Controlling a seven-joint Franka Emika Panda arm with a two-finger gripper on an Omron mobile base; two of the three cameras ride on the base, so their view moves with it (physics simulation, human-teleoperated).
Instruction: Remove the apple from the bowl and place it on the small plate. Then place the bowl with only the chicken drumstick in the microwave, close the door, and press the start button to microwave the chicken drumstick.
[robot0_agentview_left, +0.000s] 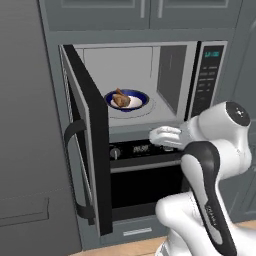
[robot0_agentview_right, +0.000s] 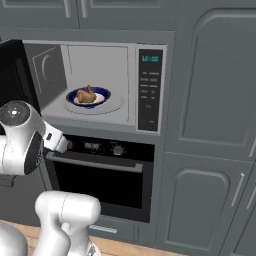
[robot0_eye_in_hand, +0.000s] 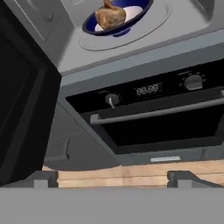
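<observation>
Far left in the left base view, the door (robot0_agentview_left: 86, 140) hangs wide open, swung out toward us edge-on, its black handle (robot0_agentview_left: 75, 170) jutting off the outer face; the window glass can't be read from this angle. In the right base view only a dark slab of that door (robot0_agentview_right: 12, 75) pokes in at the left edge, partly behind the arm's white elbow.

Moving right, the microwave (robot0_agentview_left: 205, 80) cavity is lit and open, and there's the bowl (robot0_agentview_left: 127, 100) sitting on the round turntable (robot0_agentview_left: 150, 111), about centred. The drumstick (robot0_agentview_left: 120, 98) lies inside it, thick end clear, the bone end hard to pick out. From the right base view the bowl (robot0_agentview_right: 88, 96) and drumstick (robot0_agentview_right: 86, 95) read the same. In the hand view the bowl (robot0_eye_in_hand: 118, 24) is cut off by the top edge, the drumstick (robot0_eye_in_hand: 110, 16) too.

Below the cavity runs the black oven (robot0_agentview_left: 145, 175) with its knobs and bar handle.

Right again: the white hand reaches in front of the oven's control strip, just below the cavity's sill, and its tips are lost against the panel there. In the hand view the gripper (robot0_eye_in_hand: 113, 179) shows two light grey tips standing far apart at the bottom corners, spread wide with nothing between them.
</observation>
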